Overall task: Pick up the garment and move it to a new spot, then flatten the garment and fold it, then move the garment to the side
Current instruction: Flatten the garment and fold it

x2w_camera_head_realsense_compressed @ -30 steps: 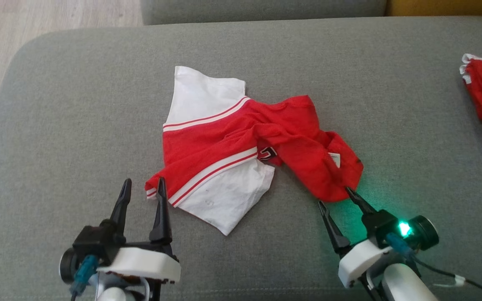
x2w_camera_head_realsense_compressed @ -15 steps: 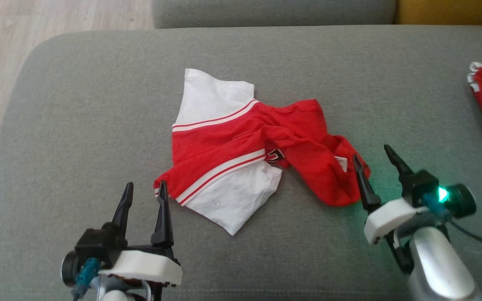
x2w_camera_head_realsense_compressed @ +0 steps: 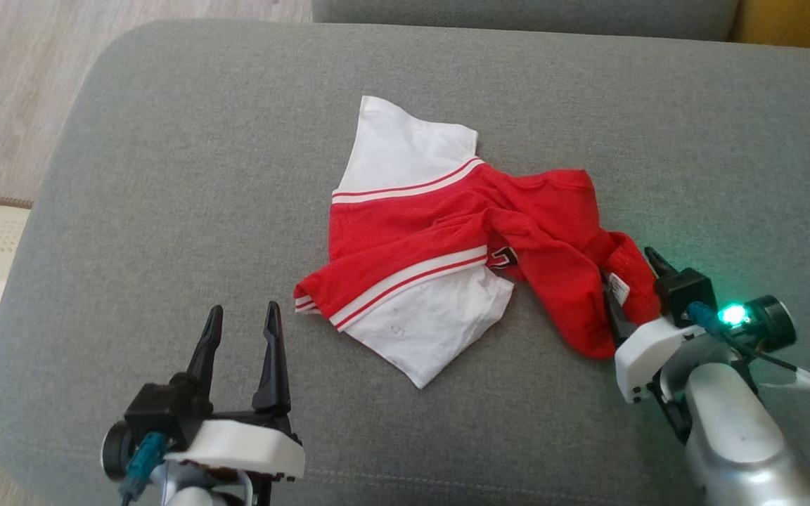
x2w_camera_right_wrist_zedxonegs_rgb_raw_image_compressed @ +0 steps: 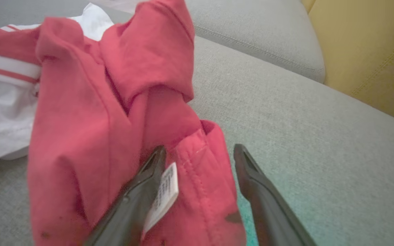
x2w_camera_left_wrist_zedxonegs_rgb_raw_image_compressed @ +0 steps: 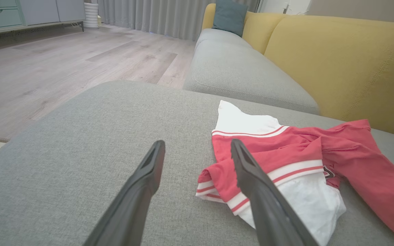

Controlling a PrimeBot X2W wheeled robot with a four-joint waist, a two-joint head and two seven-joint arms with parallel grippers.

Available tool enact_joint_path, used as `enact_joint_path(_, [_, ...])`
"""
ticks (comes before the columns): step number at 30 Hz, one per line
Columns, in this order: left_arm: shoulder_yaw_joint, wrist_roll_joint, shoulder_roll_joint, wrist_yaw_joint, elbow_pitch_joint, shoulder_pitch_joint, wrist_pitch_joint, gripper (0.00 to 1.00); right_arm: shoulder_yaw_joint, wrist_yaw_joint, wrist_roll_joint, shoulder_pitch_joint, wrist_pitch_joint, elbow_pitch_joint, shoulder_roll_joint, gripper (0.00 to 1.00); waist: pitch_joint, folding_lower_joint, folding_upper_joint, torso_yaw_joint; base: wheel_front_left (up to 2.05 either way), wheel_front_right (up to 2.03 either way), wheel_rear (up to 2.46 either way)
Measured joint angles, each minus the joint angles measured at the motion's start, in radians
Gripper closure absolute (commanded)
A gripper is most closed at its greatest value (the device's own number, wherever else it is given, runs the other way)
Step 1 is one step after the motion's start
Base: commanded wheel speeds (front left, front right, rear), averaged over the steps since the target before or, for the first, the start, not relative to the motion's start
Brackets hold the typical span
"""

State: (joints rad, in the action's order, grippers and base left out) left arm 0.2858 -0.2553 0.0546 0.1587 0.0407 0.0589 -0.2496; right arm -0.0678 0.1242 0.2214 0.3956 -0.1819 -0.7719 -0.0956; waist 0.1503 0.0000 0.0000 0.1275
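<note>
Straddling with the right claw, spread wide, the red hem of the garment. Holding the left claw equally wide, empty, near the striped corner. Sprawled crumpled on the grey sofa cushion, lengthwise left-to-right, white end leftward.

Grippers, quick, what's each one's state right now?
Left gripper: open, empty.
Right gripper: open, straddling a red edge of the garment.

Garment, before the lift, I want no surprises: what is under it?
The garment lies on the grey cushion, which shows all round it. Whatever is beneath the crumpled cloth is covered.
</note>
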Motion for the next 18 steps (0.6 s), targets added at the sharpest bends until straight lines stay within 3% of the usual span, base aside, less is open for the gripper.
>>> enact_joint_path(7, [-0.001, 0.000, 0.000, 0.000, 0.000, -0.001, 0.000, 0.00, -0.044, 0.000, 0.033, 0.029, -0.030, -0.064, 0.000, 0.00, 0.008, 0.0000, 0.0000, 0.002, 0.00, 0.00, 0.00])
enact_joint_path(18, [-0.003, -0.001, 0.000, 0.000, 0.000, -0.003, 0.000, 0.00, -0.032, 0.000, 0.108, 0.050, -0.057, -0.051, 0.011, 0.00, 0.016, 0.0000, 0.0000, -0.008, 0.00, 0.00, 0.00])
